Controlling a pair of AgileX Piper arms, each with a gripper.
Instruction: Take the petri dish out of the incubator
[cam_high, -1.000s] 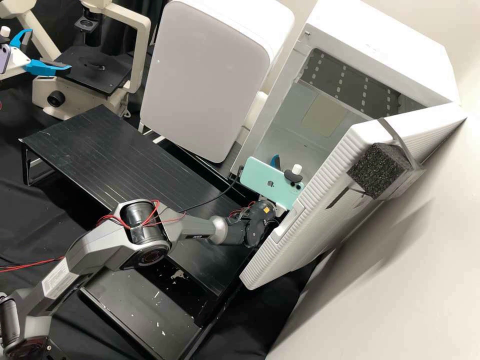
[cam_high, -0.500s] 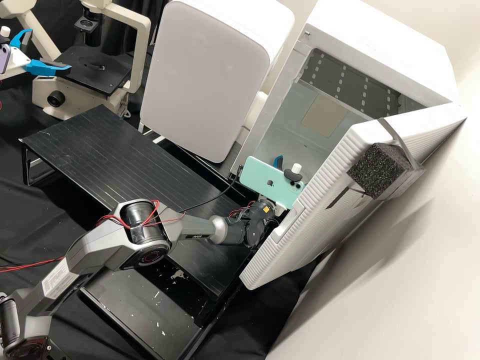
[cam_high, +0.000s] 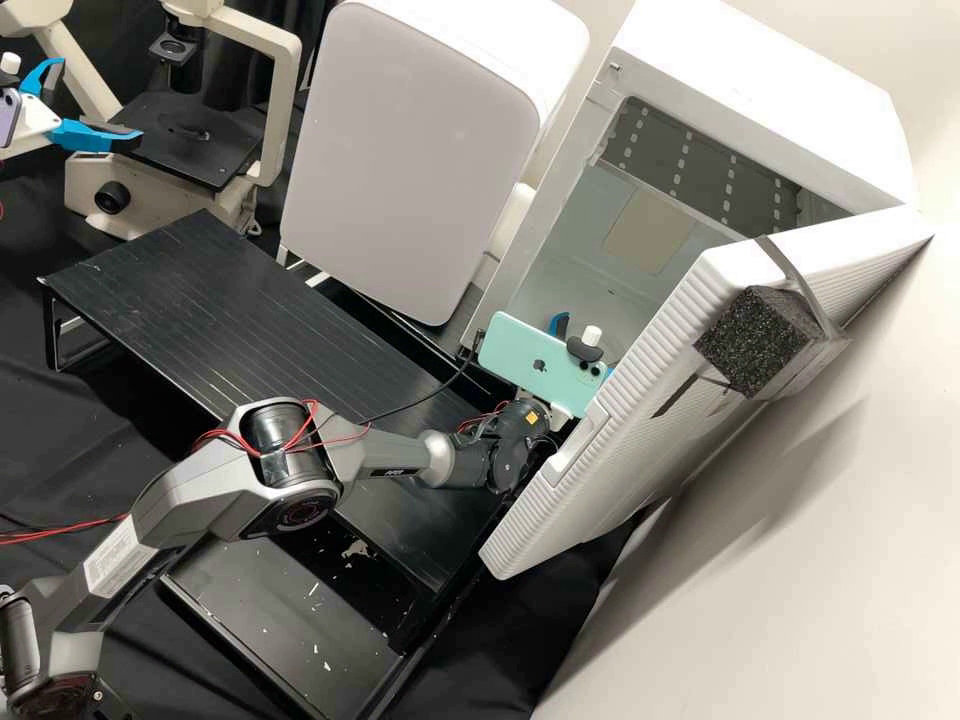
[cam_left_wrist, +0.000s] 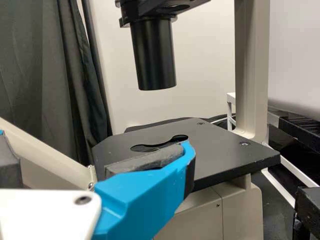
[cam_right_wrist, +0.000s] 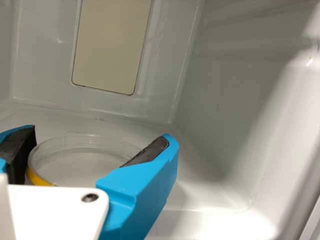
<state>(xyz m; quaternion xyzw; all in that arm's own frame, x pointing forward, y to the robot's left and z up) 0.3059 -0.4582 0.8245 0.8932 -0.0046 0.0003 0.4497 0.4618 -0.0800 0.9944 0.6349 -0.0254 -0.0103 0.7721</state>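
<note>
Between the doorway and the swung-out door of the white incubator (cam_high: 760, 75), my right gripper (cam_high: 586, 345) is partly hidden behind its phone in the high view. Seen from the right wrist, the right gripper (cam_right_wrist: 96, 142) stands open, with one finger at either side of a clear petri dish (cam_right_wrist: 75, 167). The dish lies on the incubator floor and has a yellow patch on its rim; whether the pads touch it I cannot tell. My left gripper (cam_high: 100, 100) is open beside the microscope; the left wrist view also shows the left gripper (cam_left_wrist: 102, 155) with nothing between its fingers.
The incubator door (cam_high: 640, 400) stands close beside the right wrist. A black ribbed platform (cam_high: 220, 300) spans the bench's middle, with a closed white unit (cam_high: 410, 160) behind it. At the back left is the microscope's black stage (cam_high: 185, 145).
Behind the phone, the visible blue finger of my right gripper has shifted slightly right, while the phone has edged a little up and left. The left gripper has kept still.
</note>
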